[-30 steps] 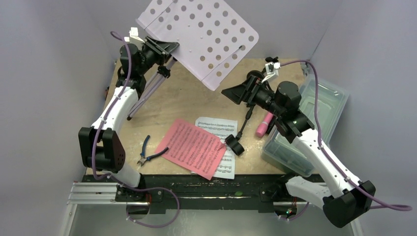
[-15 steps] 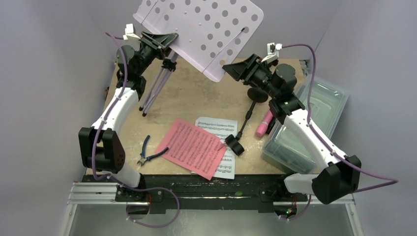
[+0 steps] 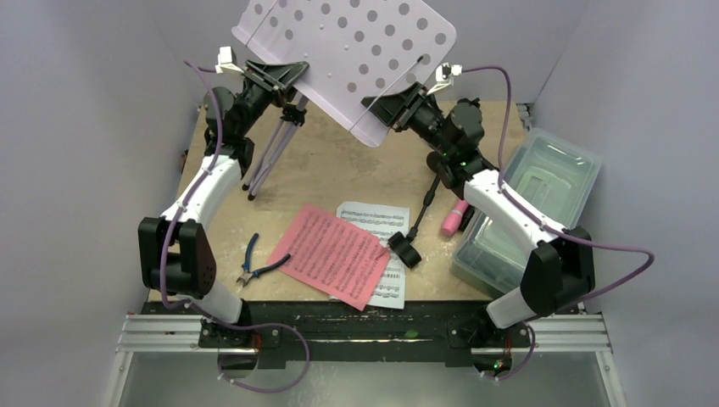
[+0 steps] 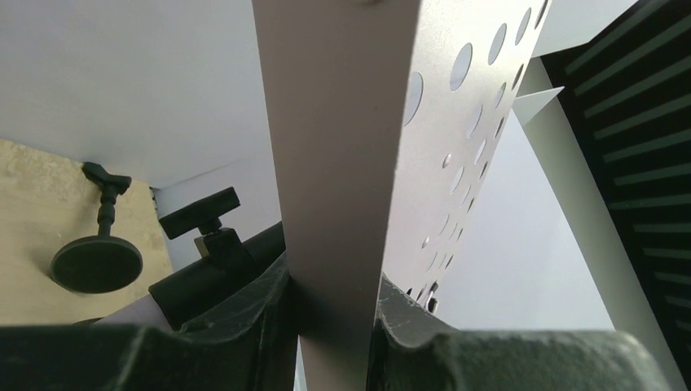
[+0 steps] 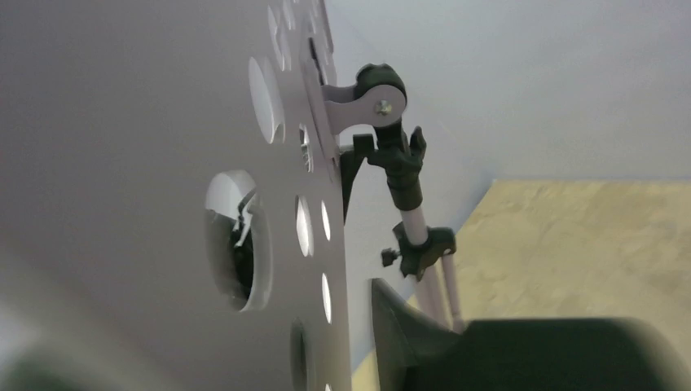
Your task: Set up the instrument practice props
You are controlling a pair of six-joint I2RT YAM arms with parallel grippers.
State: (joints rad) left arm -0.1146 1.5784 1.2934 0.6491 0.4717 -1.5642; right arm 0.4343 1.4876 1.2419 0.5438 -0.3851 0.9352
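Observation:
The lavender perforated music desk (image 3: 356, 51) is held up at the back, its tripod legs (image 3: 270, 157) hanging above the table. My left gripper (image 3: 292, 75) is shut on the desk's left rim (image 4: 342, 163), both fingers pressed against it. My right gripper (image 3: 381, 106) straddles the desk's lower right edge (image 5: 122, 163). The one finger that shows (image 5: 399, 326) stands a little off the panel; the other is hidden behind it. Pink sheet (image 3: 332, 254) overlaps white sheet (image 3: 377, 222) at the front. A pink microphone (image 3: 454, 216) and a black pole (image 3: 421, 208) lie to the right.
Blue-handled pliers (image 3: 259, 264) lie at the front left. A clear plastic tub (image 3: 543, 178) stands at the right edge, under my right arm. The booth's grey walls close in on three sides. The pole's round base (image 4: 96, 261) lies on the table.
My right gripper has swung left and up to the desk's lower right edge and narrowed its jaws around it. The desk has tipped up and shifted right with the left gripper.

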